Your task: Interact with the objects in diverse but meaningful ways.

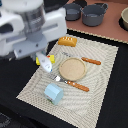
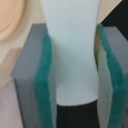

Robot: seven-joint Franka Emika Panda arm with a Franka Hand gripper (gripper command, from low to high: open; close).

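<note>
Pincer [image 2: 72, 65] pads clamp the white oblong piece [image 2: 74, 50] squarely between them, touching both sides.

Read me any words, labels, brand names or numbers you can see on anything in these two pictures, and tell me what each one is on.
None can be read.
Yellow packet: red marks, too blurred to read as letters.
Pale blue-and-white carton: no legible print.
White piece between the gripper pads: plain, no marking.
Orange bread loaf, tan plate, grey pots: no text visible.

I see the white oblong piece [image 2: 75, 55] clamped upright between green pads; orange bread loaf [image 1: 67, 41] and blue-and-white carton [image 1: 54, 93] lie apart.
</note>
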